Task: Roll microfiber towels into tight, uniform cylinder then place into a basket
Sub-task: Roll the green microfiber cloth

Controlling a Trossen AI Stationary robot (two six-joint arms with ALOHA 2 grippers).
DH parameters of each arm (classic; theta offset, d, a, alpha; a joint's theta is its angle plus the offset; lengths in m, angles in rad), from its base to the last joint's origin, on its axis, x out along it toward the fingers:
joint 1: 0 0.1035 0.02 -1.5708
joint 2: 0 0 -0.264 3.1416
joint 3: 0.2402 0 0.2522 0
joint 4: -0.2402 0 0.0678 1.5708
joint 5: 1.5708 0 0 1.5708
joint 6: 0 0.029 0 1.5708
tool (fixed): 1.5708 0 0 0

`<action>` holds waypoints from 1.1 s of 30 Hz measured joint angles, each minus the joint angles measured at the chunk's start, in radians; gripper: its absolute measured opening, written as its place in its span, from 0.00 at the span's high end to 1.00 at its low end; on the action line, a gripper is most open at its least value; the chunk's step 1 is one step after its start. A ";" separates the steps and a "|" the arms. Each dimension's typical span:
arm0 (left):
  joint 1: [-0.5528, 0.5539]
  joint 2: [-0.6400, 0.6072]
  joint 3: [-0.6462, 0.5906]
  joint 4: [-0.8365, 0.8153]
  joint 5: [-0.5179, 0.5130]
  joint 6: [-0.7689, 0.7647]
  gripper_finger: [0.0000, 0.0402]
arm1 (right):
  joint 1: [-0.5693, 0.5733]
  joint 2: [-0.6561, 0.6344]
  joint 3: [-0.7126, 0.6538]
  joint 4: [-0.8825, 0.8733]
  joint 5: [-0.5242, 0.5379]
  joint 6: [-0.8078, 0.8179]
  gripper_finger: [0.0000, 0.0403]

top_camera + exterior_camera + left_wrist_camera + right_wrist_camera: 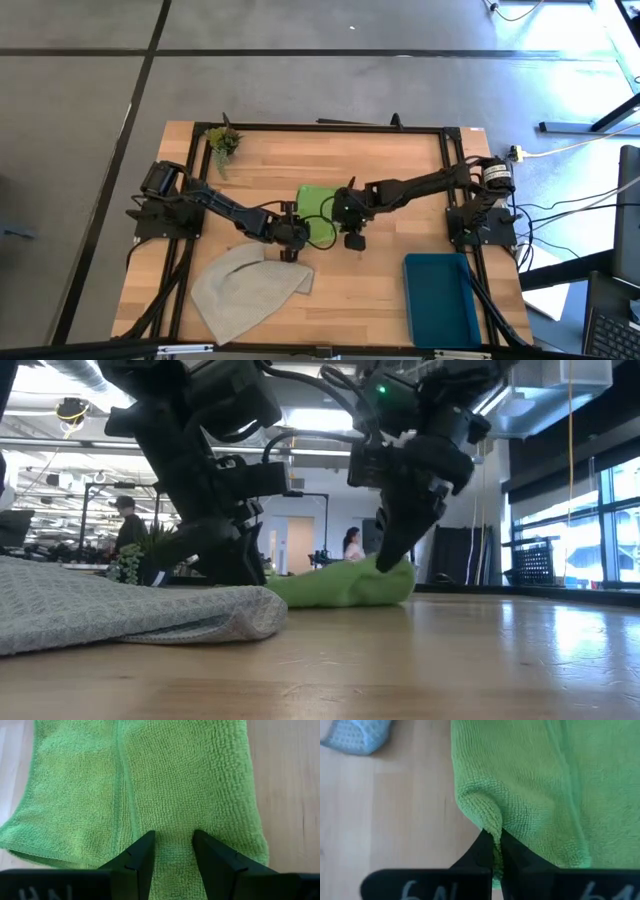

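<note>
The lime green microfiber towel (318,205) lies folded near the middle of the table. My left gripper (172,840) stands open on its near part, coming from the table's left. My right gripper (493,837) is shut on its near right edge, which rises in a small peak (385,567). The pale grey towel (250,285) lies loosely folded flat at the near left. The basket, a dark teal bin (440,300), stands at the near right, away from both grippers. My left gripper's open fingertips (145,847) rest on the green towel's top face near its near edge, slanting down. A strip of cloth (172,855) shows between them, not pinched. The towel lies flat on the table there. My right gripper pinches a small fold at the towel's edge (490,822) between its two fingers, slanting down from above. The cloth is drawn up into a peak at the fingertips, while the rest of the towel lies on the table.
A small green plant sprig (222,140) sits at the far left corner. A black frame rail (330,127) runs along the table's far edge. Bare wood lies between the grey towel and the bin (355,300). People stand in the room behind the table (352,545).
</note>
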 joint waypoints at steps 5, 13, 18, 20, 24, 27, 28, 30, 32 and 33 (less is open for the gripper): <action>0.000 0.000 -0.001 0.000 0.001 0.003 0.67 | -0.025 0.000 0.054 -0.036 -0.019 0.074 0.97; 0.000 0.000 -0.001 0.001 0.005 0.027 0.67 | -0.112 -0.001 0.061 -0.056 -0.153 0.127 0.97; 0.000 0.000 -0.001 0.001 0.006 0.027 0.67 | -0.175 -0.001 0.061 -0.062 -0.186 0.128 0.97; 0.000 0.000 -0.001 0.002 0.006 0.027 0.67 | -0.196 -0.001 0.061 -0.060 -0.188 0.127 0.97; 0.000 0.000 -0.001 0.007 0.005 0.027 0.67 | -0.227 -0.001 0.061 -0.058 -0.192 0.125 0.97; 0.001 0.001 -0.001 0.008 0.004 0.028 0.67 | -0.241 0.017 0.060 -0.044 -0.191 0.122 0.97; 0.001 0.001 -0.001 0.009 0.005 0.033 0.67 | -0.246 0.025 0.060 -0.034 -0.191 0.121 0.97; 0.001 0.001 -0.002 0.011 0.005 0.054 0.67 | -0.255 0.040 0.060 -0.014 -0.194 0.121 0.97; 0.001 0.001 -0.002 0.014 0.006 0.068 0.67 | -0.262 0.054 0.060 -0.003 -0.217 0.113 0.97; 0.001 0.001 -0.002 0.015 0.006 0.073 0.67 | -0.264 0.059 0.060 0.004 -0.224 0.101 0.97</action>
